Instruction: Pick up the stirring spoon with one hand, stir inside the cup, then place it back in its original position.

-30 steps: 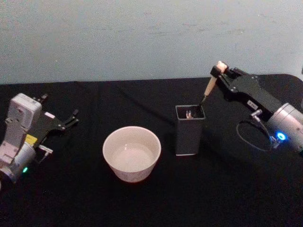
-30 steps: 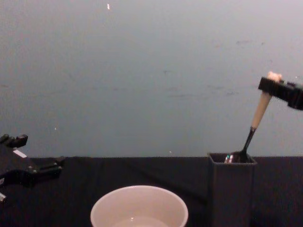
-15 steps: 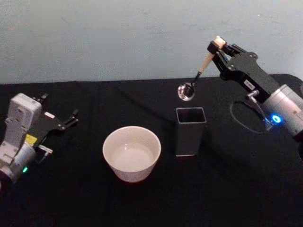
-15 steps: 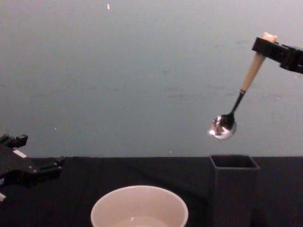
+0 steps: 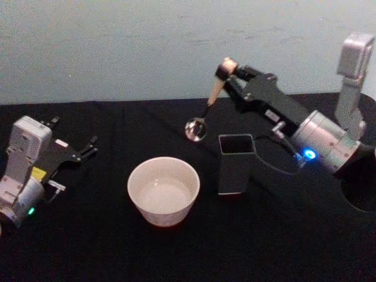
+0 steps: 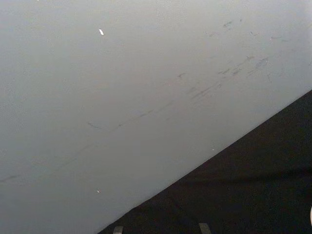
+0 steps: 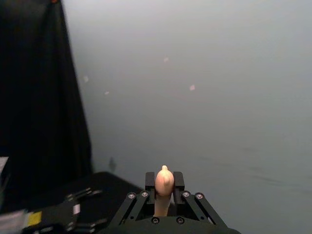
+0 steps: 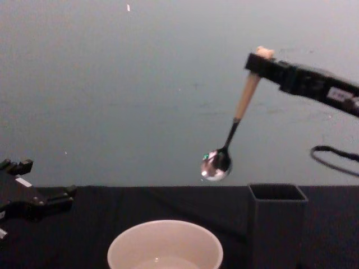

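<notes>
Right pincer (image 5: 226,69) clamped on handle top, stirring spoon (image 5: 210,101) hanging slanted below

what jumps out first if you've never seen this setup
The stirring spoon dangles in mid-air, pinched at its bear-topped handle by the right pincer, with its shiny bowl hanging higher than the cream cup and the dark grey holder to the cup's right. The left pincer sits open at the black table's left side.

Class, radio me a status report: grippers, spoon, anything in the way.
Right gripper shut on stirring spoon. Spoon in air, out of holder, higher than cup. Left gripper open, parked left. Nothing blocking cup.
</notes>
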`<act>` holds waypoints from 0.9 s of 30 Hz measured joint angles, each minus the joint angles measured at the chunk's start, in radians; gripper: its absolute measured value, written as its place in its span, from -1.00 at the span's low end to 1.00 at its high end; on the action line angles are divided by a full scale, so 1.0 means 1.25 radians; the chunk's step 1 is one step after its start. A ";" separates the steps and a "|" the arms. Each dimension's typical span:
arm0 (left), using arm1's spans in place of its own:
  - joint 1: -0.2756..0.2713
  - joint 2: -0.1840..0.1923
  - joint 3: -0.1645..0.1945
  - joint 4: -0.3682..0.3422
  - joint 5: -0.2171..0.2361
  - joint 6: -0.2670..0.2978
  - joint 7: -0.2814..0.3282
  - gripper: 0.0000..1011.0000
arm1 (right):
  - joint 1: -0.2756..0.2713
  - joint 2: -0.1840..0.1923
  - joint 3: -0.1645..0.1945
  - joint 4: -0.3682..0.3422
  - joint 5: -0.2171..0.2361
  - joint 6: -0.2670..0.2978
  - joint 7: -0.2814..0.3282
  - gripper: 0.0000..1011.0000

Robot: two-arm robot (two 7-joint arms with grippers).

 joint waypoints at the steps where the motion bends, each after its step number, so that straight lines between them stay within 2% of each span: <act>1: 0.000 0.000 0.000 0.000 0.000 0.000 0.000 0.98 | 0.002 0.000 -0.006 0.001 -0.002 0.000 0.004 -0.58; 9: 0.000 0.000 0.000 0.000 0.000 0.000 0.000 0.98 | 0.014 0.001 -0.056 0.016 -0.022 0.001 0.033 -0.58; 17: 0.000 0.000 0.000 0.000 0.000 0.000 0.000 0.98 | 0.023 0.012 -0.108 0.041 -0.071 -0.014 0.061 -0.58; 27: 0.000 0.000 0.000 0.000 0.000 0.000 0.000 0.98 | 0.027 0.016 -0.145 0.058 -0.111 -0.026 0.087 -0.58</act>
